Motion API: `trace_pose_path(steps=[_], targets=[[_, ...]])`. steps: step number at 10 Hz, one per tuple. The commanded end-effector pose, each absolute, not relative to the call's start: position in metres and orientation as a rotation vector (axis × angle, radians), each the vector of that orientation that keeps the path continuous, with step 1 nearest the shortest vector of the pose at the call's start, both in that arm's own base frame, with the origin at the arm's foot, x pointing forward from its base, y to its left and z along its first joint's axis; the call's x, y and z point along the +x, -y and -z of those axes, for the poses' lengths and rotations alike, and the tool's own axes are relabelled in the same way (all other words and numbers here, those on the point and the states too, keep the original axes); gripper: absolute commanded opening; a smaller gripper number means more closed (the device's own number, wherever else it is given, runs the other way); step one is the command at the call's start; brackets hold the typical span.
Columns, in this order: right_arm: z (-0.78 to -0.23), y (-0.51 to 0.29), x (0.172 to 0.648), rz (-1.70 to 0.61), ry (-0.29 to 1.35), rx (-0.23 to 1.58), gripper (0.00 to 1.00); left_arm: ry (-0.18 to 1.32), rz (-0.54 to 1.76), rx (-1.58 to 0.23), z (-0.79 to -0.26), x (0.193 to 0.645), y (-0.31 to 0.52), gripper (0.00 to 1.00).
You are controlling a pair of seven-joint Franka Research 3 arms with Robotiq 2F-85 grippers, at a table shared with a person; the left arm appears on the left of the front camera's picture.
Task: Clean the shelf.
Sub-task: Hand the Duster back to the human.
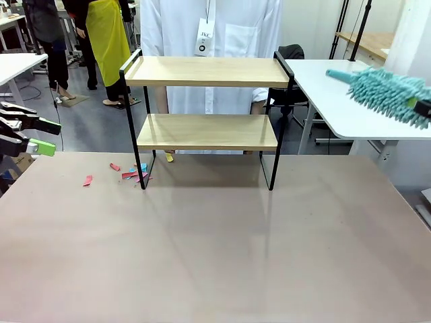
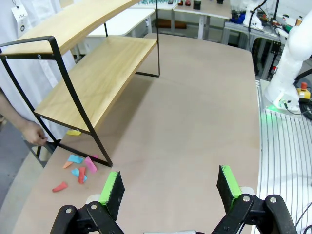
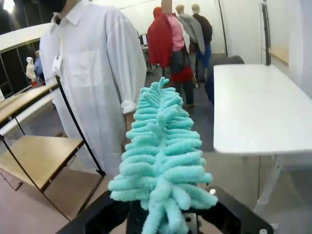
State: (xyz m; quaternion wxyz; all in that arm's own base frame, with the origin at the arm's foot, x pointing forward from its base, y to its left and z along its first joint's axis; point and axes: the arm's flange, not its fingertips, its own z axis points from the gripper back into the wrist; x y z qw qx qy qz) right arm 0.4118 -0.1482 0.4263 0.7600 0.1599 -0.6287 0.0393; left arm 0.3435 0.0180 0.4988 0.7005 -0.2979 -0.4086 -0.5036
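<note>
The shelf (image 1: 205,101) stands at the table's far middle, both light wood boards bare; it also shows in the left wrist view (image 2: 97,73) and the right wrist view (image 3: 39,156). A teal fluffy duster (image 1: 384,94) hangs in the air at the far right, level with the top board and clear of the rack. My right gripper (image 1: 424,108) is shut on its fluffy head; the duster (image 3: 163,151) rises from between the hidden fingers. My left gripper (image 1: 40,138) hovers open and empty at the left edge, its green pads (image 2: 111,187) wide apart.
Small red, pink and blue paper scraps (image 1: 131,173) lie on the table by the rack's front left leg, also seen as scraps (image 2: 78,168). A person in a white coat (image 1: 209,40) stands behind the rack, one hand (image 2: 34,134) low. A white side table (image 1: 337,94) stands at right.
</note>
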Motion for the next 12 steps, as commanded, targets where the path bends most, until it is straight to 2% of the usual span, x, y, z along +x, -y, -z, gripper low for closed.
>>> trace_pose_path(steps=[1, 4, 5, 12], targets=[[-0.4076, 0.1452, 0.409, -0.048, 1.396, 0.337, 0.17, 0.938, 1.117, -0.682, -0.4997, 0.3453, -0.017, 1.0], [-0.4096, 0.1475, 0.4018, -0.03, 1.439, 0.344, 0.17, 0.938, 1.117, -0.682, -0.4997, 0.3453, -0.017, 1.0], [-0.4022, 0.148, 0.4046, -0.042, 1.338, 0.36, 0.17, 0.938, 1.117, -0.682, -0.4997, 0.3453, -0.017, 1.0], [-0.4022, 0.148, 0.4046, -0.042, 1.338, 0.36, 0.17, 0.938, 1.117, -0.682, -0.4997, 0.3453, -0.017, 1.0]])
